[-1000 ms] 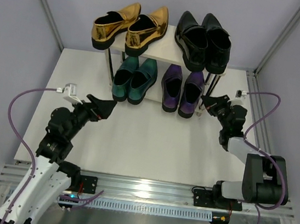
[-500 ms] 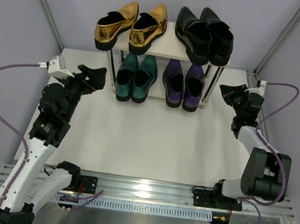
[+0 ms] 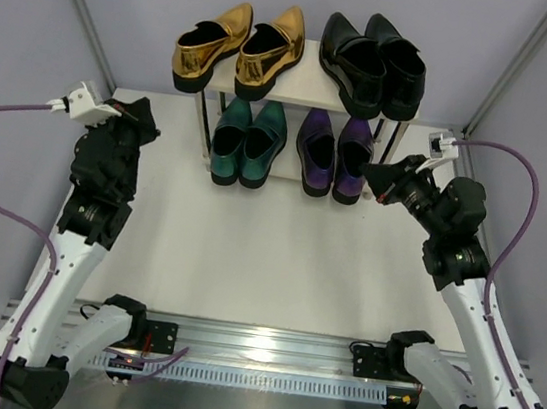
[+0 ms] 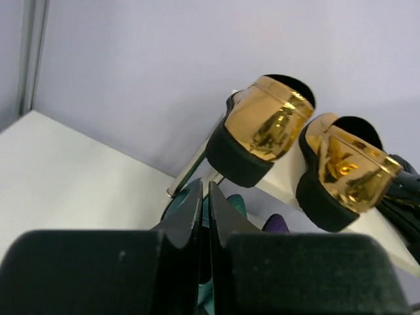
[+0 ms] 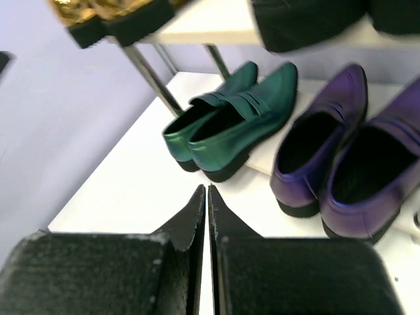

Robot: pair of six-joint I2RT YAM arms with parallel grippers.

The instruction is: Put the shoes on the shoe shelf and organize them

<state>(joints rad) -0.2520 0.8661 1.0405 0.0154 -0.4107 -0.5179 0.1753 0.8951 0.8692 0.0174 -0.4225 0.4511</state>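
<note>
The shoe shelf (image 3: pixel 304 90) stands at the back of the table. Gold shoes (image 3: pixel 239 47) and black shoes (image 3: pixel 373 64) sit on its top board. Teal shoes (image 3: pixel 246 142) and purple shoes (image 3: pixel 336 154) sit on the lower board. My left gripper (image 3: pixel 148 110) is shut and empty, left of the shelf and apart from it. In the left wrist view its tips (image 4: pixel 205 188) point at the gold heels (image 4: pixel 269 128). My right gripper (image 3: pixel 372 183) is shut and empty beside the purple pair's right side. Its tips (image 5: pixel 207 190) hover over the table before the teal shoes (image 5: pixel 230 125) and purple shoes (image 5: pixel 341 151).
The enclosure's lilac walls and metal corner struts (image 3: pixel 78 7) close in the table on three sides. A thin metal shelf post (image 5: pixel 151 82) stands left of the teal pair. Purple cables (image 3: pixel 507 155) loop off both wrists. Bare white tabletop (image 3: pixel 267 254) lies between the arms and the shelf.
The left gripper has shut and swung left, away from the shelf. The right arm has risen and its gripper moved left toward the purple pair. The shelf shifted back a second ago, then stayed still.
</note>
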